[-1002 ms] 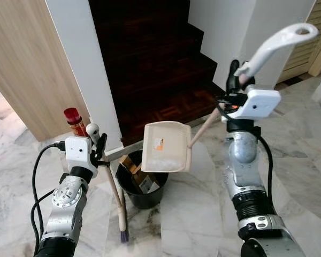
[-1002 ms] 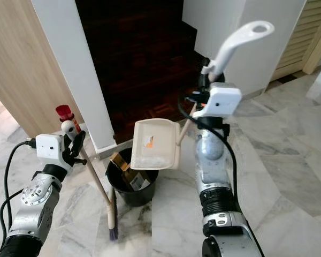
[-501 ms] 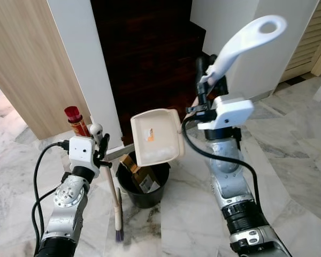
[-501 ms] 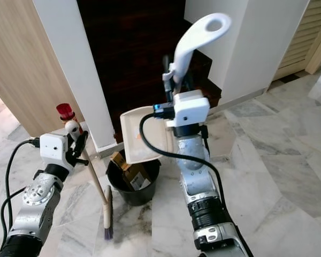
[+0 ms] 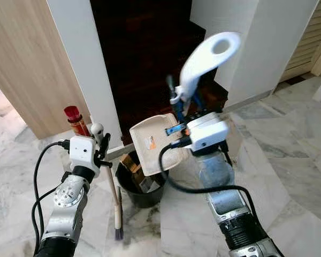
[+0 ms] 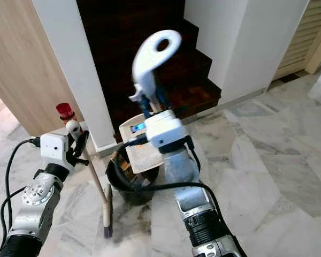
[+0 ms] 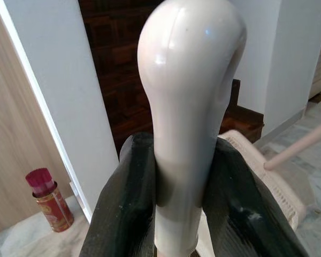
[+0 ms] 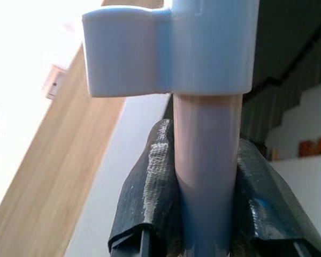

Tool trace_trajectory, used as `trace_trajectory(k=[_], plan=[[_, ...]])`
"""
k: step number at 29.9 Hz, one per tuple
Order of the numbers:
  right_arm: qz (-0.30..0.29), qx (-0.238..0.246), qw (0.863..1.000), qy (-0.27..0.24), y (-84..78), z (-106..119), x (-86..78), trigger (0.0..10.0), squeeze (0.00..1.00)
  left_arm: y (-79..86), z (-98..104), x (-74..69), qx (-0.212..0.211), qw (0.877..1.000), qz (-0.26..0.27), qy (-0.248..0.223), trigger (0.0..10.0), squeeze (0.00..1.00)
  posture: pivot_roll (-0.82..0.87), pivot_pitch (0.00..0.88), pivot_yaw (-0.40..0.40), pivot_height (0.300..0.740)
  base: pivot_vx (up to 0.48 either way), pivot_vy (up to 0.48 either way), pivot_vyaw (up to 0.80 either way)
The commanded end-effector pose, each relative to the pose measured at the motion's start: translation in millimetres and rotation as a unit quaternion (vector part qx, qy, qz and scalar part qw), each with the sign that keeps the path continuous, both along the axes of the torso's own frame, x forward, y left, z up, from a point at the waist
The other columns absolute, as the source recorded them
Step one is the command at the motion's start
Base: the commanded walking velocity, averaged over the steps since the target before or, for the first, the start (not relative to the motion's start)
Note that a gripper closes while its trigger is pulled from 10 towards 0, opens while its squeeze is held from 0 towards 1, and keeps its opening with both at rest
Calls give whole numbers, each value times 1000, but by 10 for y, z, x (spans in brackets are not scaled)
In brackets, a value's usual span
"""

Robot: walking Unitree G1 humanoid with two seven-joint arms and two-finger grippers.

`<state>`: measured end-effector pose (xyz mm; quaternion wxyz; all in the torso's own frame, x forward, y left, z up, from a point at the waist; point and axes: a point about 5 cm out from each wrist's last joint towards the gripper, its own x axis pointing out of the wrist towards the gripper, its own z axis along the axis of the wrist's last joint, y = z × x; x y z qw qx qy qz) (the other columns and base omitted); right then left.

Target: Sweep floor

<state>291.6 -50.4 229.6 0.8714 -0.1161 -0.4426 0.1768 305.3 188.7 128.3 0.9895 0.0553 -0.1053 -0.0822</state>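
Dustpan [image 5: 159,147]: held tilted over the black bin [image 5: 142,187], its open tray touching or just above the bin's rim, mouth angled down toward the opening. Its long handle [image 5: 203,61] rises steeply from the tray, leaning toward the robot's right, ending in a white looped grip. The right gripper [image 8: 203,203] is clamped on this handle just below the white grip, fingers pressed against the shaft on both sides.

Broom [image 5: 114,187]: stands near upright just beside the bin on the robot's left, bristles down on the marble floor [image 5: 289,155], long axis close to vertical with the top leaning slightly left. The left gripper [image 7: 190,176] pinches the broom's rounded white top end between both fingers.

Progress, as judged: the sweeping looks largely complete and the emptying step is in hand. The bin already holds cardboard scraps. Remaining: finish tipping, then put the tools away.

A red-capped can [image 5: 75,120] stands by the white pillar [image 5: 77,69], well clear of the work.
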Motion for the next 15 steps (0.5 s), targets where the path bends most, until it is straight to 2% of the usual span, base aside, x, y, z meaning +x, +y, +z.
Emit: trace_trajectory(k=[1,15], plan=[[22,8,998,-59,52,173,-133,10000,0,-18,118,1,20,999,-8,-32,10000,0,76,63,32,740,0,0,0],[35,-31,991,-124,201,225,-324,10000,0,-38,117,-2,26,999,-15,-32,10000,0,77,65,31,740,0,0,0]])
